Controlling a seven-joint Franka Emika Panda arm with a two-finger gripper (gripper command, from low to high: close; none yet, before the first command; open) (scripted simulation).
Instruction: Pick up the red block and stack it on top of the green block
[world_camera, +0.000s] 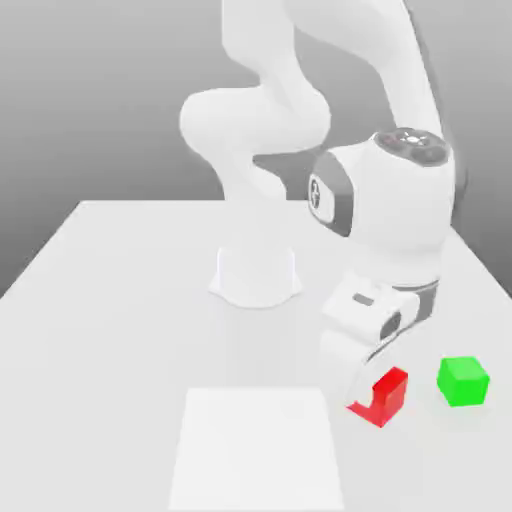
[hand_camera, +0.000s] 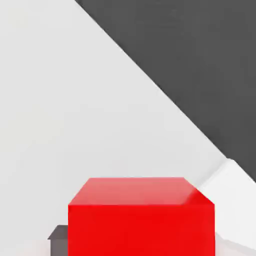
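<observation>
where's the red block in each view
Exterior view: the red block sits at lower right on the white table, at the gripper, left of the green block.
Hand view: red block at bottom centre, close up.
Shared landmark: the white table.

From my seat, the exterior view looks from in front of the white robot arm (world_camera: 300, 110) and somewhat above it, facing its round base across the pale grey matte tabletop (world_camera: 110, 270), far enough back to take in most of the table. The small matte bright green cube (world_camera: 463, 381) sits toward the exterior view's right. The hand view rides on the arm's hand, very close to the small matte bright red cube (hand_camera: 141, 220), looking past it over the tabletop to the table's edge and the dark floor (hand_camera: 200, 55) beyond. Both views share the red cube (world_camera: 388, 393) and the table surface around it.
</observation>
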